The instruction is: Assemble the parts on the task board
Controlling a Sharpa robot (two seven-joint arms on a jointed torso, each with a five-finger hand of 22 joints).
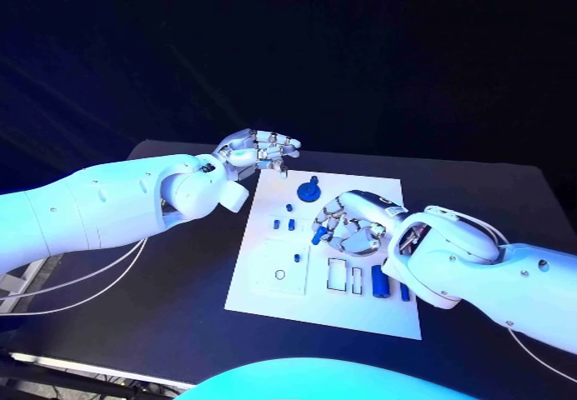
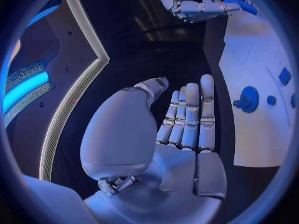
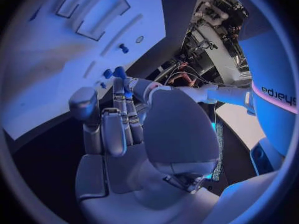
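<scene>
On the worktop: your task board (image 1: 361, 187), the white plate, sits in the middle of the black worktop (image 1: 505, 192), a bit skewed, with both arms reaching in over it.
Left hand: your left hand (image 1: 258, 150) hangs just off the board's far left corner. In the left wrist view its fingers (image 2: 190, 117) lie straight and side by side with the palm bare, so it's open and holding nothing.
Right hand: your right hand (image 1: 348, 223) is down over the middle of the board, fingers curled toward the surface. A small blue piece (image 1: 318, 237) sits right at its fingertips; the right wrist view shows blue at the fingertips (image 3: 119, 74) too, but honestly you can't tell from these shots if it's pinched or just touched.
Round blue part: a round blue disc with a small knob (image 1: 309, 191) sits near the board's far edge, between the two hands and touching neither.
Small pegs: a couple of little blue pegs (image 1: 290, 224) stand on the board's left-middle area, just beside the right hand's fingers.
Long blue part: a long blue bar (image 1: 378, 282) lies near the board's near edge, right next to the right wrist.
Slots: rectangular cutouts (image 1: 338, 274) sit beside that bar, and a small ring outline (image 1: 279, 274) is further left on the board.
</scene>
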